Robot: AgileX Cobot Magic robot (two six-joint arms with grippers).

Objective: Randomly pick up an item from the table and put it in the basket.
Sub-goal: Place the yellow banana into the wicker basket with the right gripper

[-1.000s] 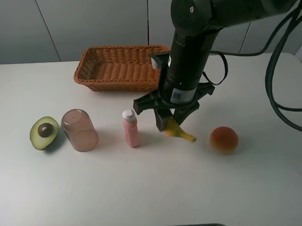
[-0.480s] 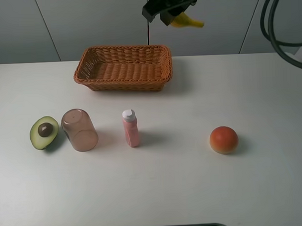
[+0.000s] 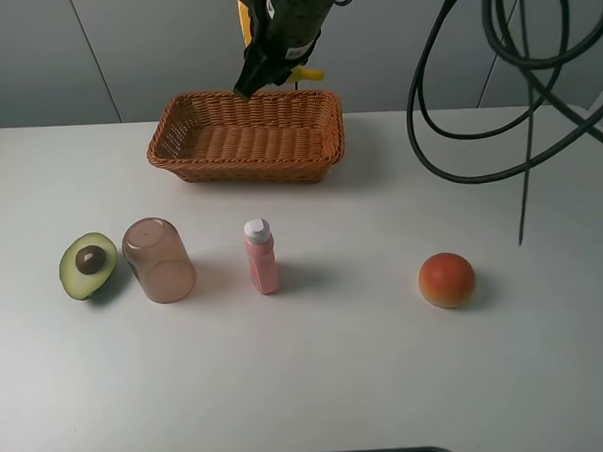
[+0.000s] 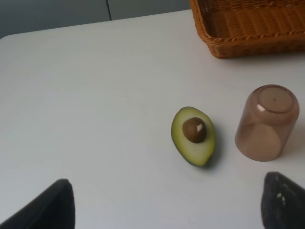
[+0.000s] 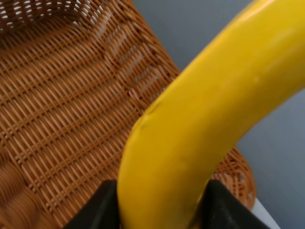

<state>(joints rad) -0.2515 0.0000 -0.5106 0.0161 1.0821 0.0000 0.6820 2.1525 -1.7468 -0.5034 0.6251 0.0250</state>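
Observation:
My right gripper (image 3: 274, 49) is shut on the yellow banana (image 3: 309, 75) and holds it in the air over the far rim of the orange-brown wicker basket (image 3: 177, 126). In the right wrist view the banana (image 5: 200, 114) fills the frame between the dark fingers (image 5: 95, 210), with the basket's woven floor (image 5: 62, 119) below it. My left gripper (image 4: 167, 210) is open and empty, high over the white table (image 4: 95, 95), apart from the other objects. It does not show in the high view.
A halved avocado (image 3: 88, 264), an upturned pinkish cup (image 3: 159, 259), a pink bottle (image 3: 261, 256) and a round orange-red fruit (image 3: 447, 279) stand in a row on the table (image 3: 318, 375). Black cables (image 3: 479, 168) hang at the upper right.
My right gripper lifted the banana off the table beside the bottle, rose high, then moved left and came over the basket's far rim.

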